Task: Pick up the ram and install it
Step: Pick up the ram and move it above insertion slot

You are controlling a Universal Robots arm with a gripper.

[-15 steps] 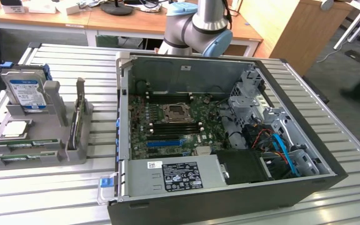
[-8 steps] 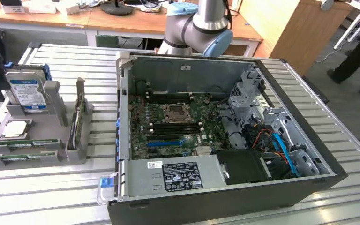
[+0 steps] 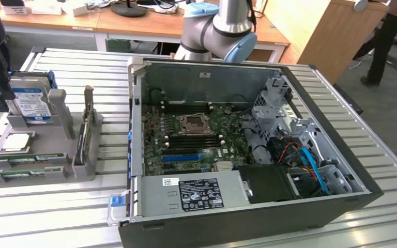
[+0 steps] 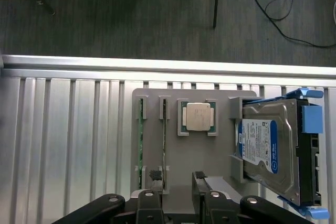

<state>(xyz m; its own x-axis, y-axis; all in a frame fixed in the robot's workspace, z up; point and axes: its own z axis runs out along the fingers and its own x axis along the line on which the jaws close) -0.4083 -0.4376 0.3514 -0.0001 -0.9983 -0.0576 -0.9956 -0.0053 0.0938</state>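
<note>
Green ram sticks, 2 of them, stand on edge in the narrow slots of a grey holder (image 4: 181, 156) that rests on the slatted metal table (image 4: 63, 145). The outer ram stick (image 4: 140, 148) fills the slot at the holder's edge. The inner ram stick (image 4: 164, 140) stands in the next slot, just beside the square silver processor (image 4: 198, 116) lying flat in its recess. Past the processor, a hard drive (image 4: 268, 150) with a blue-white label leans tilted in a blue carrier at the holder's other end.

The gripper (image 4: 176, 179) hangs over the holder with its 2 fingers apart and nothing between them. One fingertip (image 4: 153, 174) is over the end of the inner ram stick's slot, and the other is over bare grey plastic; I cannot tell whether either touches.

On the exterior view's right of the holder, an open computer case (image 3: 219, 232) lies on its side, its motherboard (image 3: 198, 139) facing up, well apart from both sticks.
</note>
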